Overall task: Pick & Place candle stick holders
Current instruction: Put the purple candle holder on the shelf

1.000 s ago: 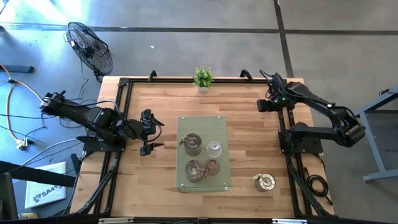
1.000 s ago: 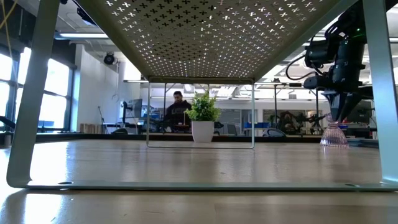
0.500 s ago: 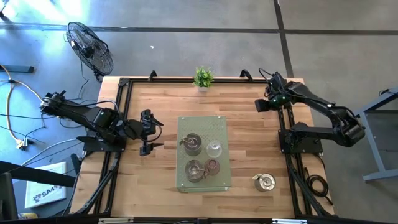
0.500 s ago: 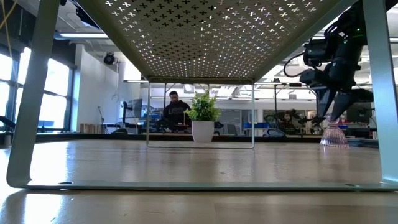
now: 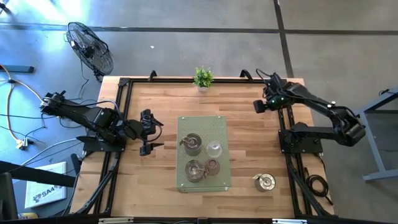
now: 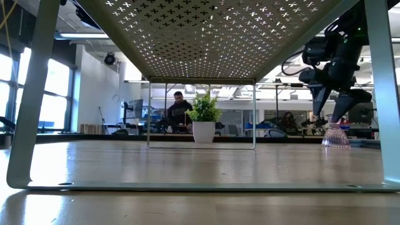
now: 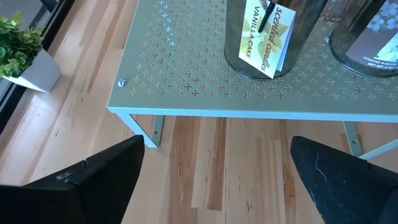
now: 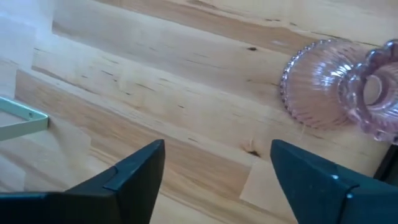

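Observation:
A pink glass candle stick holder (image 8: 339,93) stands upright on its ribbed round base on the wood at the far right (image 6: 335,134). My right gripper (image 8: 217,168) hangs open just above and to the left of it (image 6: 333,111), touching nothing. Two smoky candle jars, a clear holder (image 5: 214,149) and a pink one (image 5: 212,166) stand on the green perforated stand (image 5: 202,127). Another candle jar (image 5: 264,182) sits on the table at the near right. My left gripper (image 5: 149,132) waits open left of the stand (image 7: 186,81).
A small potted plant (image 5: 203,78) stands at the far edge, middle. Bare wood lies between the stand and each arm. The stand's thin legs (image 6: 22,125) rest on the table. A fan (image 5: 90,50) stands on the floor beyond the far left corner.
My right gripper has opened and let go of the pink glass holder, which stays upright on the table at the far right. The gripper has risen a little and drawn toward the table's left edge, clear of the holder.

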Robot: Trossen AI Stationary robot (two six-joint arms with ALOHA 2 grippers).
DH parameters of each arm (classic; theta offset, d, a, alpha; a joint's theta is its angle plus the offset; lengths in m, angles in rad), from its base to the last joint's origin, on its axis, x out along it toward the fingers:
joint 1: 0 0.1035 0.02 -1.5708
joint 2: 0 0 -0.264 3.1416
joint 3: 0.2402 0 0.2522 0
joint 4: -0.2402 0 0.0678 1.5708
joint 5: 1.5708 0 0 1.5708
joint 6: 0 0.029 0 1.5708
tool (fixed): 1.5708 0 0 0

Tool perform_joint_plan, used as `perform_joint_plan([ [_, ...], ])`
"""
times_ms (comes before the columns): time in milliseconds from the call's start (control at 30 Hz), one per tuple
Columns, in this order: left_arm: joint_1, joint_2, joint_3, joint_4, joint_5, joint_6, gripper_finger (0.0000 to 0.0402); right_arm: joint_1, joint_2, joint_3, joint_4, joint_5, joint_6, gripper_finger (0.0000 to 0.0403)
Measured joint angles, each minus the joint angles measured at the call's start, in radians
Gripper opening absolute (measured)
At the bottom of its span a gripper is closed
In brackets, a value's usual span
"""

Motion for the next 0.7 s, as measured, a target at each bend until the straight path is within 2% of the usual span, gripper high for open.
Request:
perform_joint_plan([
  [200, 0.0, 0.0, 0.0, 0.0, 0.0, -0.006, 0.0396, 0.027, 0.0, 0.0, 0.012, 0.052, -0.014, 0.0304],
  [300, 0.0, 0.0, 0.0, 0.0, 0.0, -0.007, 0.0396, 0.044, 0.0, 0.0, 0.0, 0.107, 0.028, 0.0304],
  [467, 0.0, 0.0, 0.0, -0.001, 0.001, -0.007, 0.0396, 0.081, 0.0, 0.0, -0.096, 0.121, 0.125, 0.0304],
  [700, 0.0, 0.0, -0.001, -0.001, 0.004, -0.007, 0.0396, 0.088, 0.0, 0.0, -0.09, 0.259, 0.123, 0.0304],
])
